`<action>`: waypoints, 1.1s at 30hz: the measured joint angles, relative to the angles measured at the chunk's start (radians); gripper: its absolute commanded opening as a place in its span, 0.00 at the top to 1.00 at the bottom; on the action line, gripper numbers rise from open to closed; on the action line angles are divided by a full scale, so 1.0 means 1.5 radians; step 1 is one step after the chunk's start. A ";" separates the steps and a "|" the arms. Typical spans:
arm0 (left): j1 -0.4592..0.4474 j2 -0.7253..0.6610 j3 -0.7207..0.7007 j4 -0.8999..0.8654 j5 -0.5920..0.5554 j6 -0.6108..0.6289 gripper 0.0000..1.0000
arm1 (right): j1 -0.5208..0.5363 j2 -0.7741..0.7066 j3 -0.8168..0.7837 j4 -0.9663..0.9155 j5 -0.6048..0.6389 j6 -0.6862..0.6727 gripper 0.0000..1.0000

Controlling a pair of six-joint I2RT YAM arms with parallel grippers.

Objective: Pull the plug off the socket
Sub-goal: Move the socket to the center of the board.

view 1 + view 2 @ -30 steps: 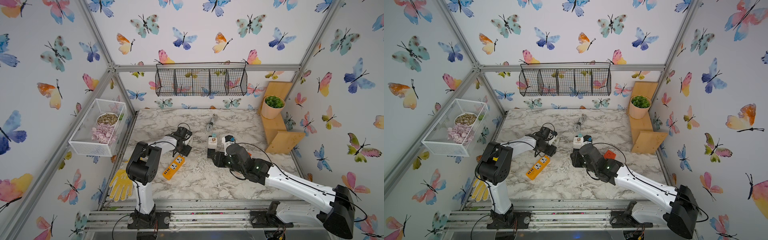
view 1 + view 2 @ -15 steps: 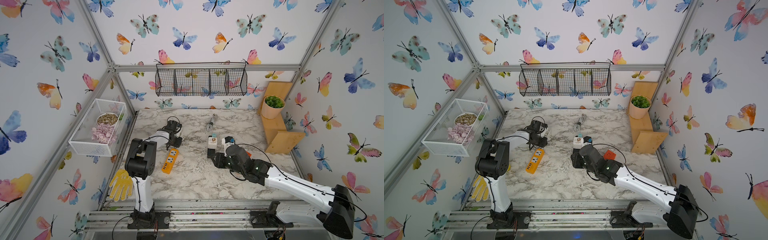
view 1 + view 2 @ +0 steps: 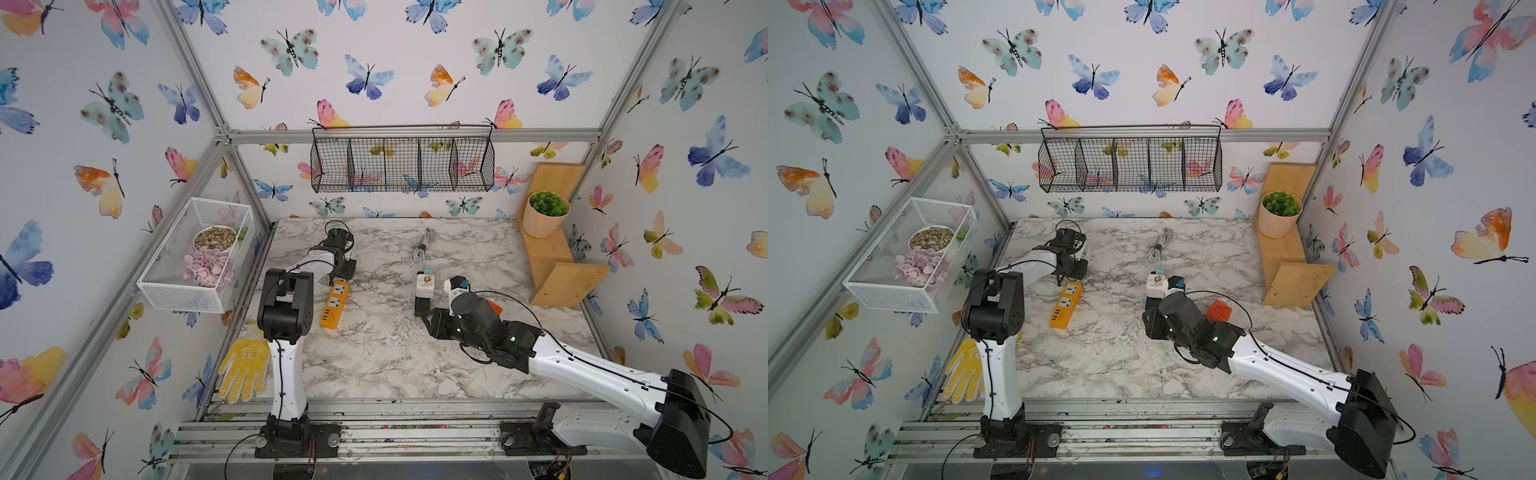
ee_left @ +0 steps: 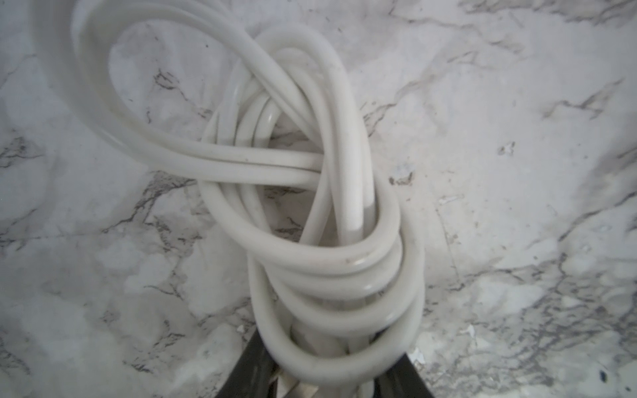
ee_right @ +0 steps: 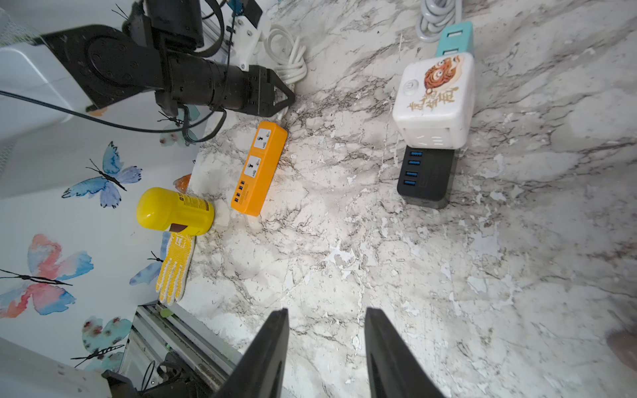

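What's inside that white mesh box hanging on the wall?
The white mesh box holds a bowl of brownish pebbles, a heap of pink petal-like pieces and something small and green. Whatever lies beneath the heap is covered.

left arm [image 3: 286,374] is standing upright from its base and reaching to the rear left. left gripper [image 3: 344,272] is pointing down, jaws clamping a coiled white cable [image 4: 310,206]. right arm [image 3: 590,372] is lying low, reaching forward toward centre. right gripper [image 5: 325,312] is hovering, jaws parted and empty.

Lab test cell, aluminium frame [image 3: 415,135], butterfly walls [image 3: 365,79]
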 measured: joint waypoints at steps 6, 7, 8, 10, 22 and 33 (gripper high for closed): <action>0.003 -0.010 -0.014 -0.015 0.008 -0.008 0.32 | 0.000 0.008 -0.003 -0.013 0.021 0.011 0.24; 0.003 -0.017 -0.021 -0.021 0.009 -0.009 0.29 | 0.000 0.015 0.002 -0.023 0.028 0.011 0.23; 0.003 -0.028 -0.030 -0.027 0.011 -0.010 0.26 | 0.000 0.029 0.013 -0.038 0.039 0.010 0.21; 0.000 -0.062 -0.053 -0.038 0.017 -0.010 0.18 | 0.000 0.061 0.041 -0.066 0.060 0.008 0.18; -0.042 -0.447 -0.247 -0.096 0.106 0.022 0.01 | -0.071 0.283 0.218 -0.136 0.085 -0.029 0.20; -0.036 -0.741 -0.485 -0.131 0.149 0.003 0.01 | -0.105 0.466 0.298 -0.135 0.076 -0.047 0.24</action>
